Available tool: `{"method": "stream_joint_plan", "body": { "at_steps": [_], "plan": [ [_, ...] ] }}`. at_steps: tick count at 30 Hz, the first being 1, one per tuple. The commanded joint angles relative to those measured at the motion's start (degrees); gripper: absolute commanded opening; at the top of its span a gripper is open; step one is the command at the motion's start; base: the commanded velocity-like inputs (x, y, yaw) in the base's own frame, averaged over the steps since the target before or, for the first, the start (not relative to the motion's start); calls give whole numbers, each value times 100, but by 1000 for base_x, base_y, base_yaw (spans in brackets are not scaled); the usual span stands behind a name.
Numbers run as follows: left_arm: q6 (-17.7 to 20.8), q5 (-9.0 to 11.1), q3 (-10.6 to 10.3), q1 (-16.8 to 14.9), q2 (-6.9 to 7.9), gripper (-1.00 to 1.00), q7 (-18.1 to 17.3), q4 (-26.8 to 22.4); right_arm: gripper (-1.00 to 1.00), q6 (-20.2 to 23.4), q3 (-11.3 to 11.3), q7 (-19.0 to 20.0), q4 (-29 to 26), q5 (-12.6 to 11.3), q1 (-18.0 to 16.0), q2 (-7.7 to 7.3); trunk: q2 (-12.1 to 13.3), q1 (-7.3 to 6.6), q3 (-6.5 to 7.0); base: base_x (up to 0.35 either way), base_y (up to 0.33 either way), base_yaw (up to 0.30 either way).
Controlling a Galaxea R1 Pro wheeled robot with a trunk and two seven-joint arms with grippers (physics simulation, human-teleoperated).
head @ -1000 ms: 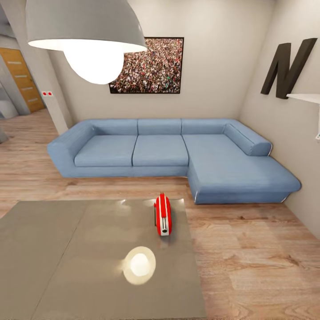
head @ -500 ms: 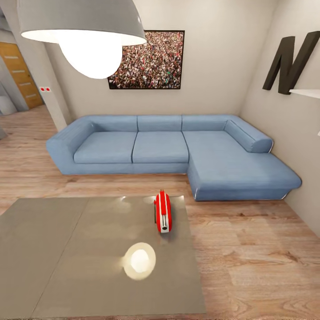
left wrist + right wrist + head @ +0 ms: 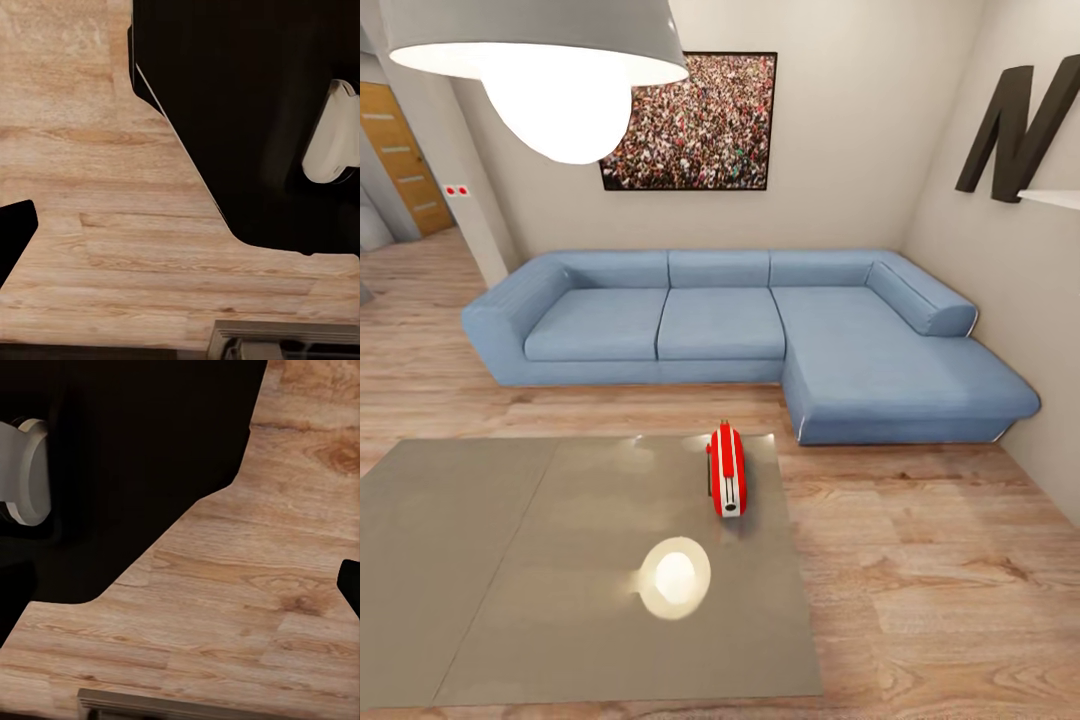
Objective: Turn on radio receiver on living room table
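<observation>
In the head view the radio receiver [image 3: 727, 468] stands on its narrow edge near the far right corner of the table [image 3: 510, 560], its white-striped edge facing up and its silver end toward the camera, with the glare of the pendant lamp [image 3: 530, 45] reflected on the glossy top nearby. Beyond the table the blue L-shaped sofa [image 3: 740, 335] sits against the beige wall under the crowd picture [image 3: 690, 122], and a big black "N" [image 3: 1020, 125] hangs on the right wall. Both wrist views look down on the wood-plank floor [image 3: 97, 225] beside the robot's dark base [image 3: 247, 112], and whether either gripper is open or closed cannot be told.
</observation>
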Motion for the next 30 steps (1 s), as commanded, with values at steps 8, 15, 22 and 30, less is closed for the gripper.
{"method": "stream_joint_plan", "body": {
  "at_steps": [8, 15, 22, 30],
  "plan": [
    [11, 0, -18, 0, -6, 100, 12, 0, 100, -2, 0, 0, 0, 0, 0, 0, 0, 0, -76, 0, 0, 0],
    [7, 0, 3, 0, -1, 100, 2, 0, 100, -6, 0, 0, 0, 0, 0, 0, 0, 0, -141, 0, 0, 0],
    [0, 0, 8, 0, -7, 100, 0, -3, 100, -9, 0, 0, 0, 0, 0, 0, 0, 0, -207, 0, 0, 0],
    [-1, 0, 9, 0, -11, 100, 0, -8, 100, -9, 0, 0, 0, 0, 0, 4, 0, 0, -282, 0, 0, 0]
  ]
}}
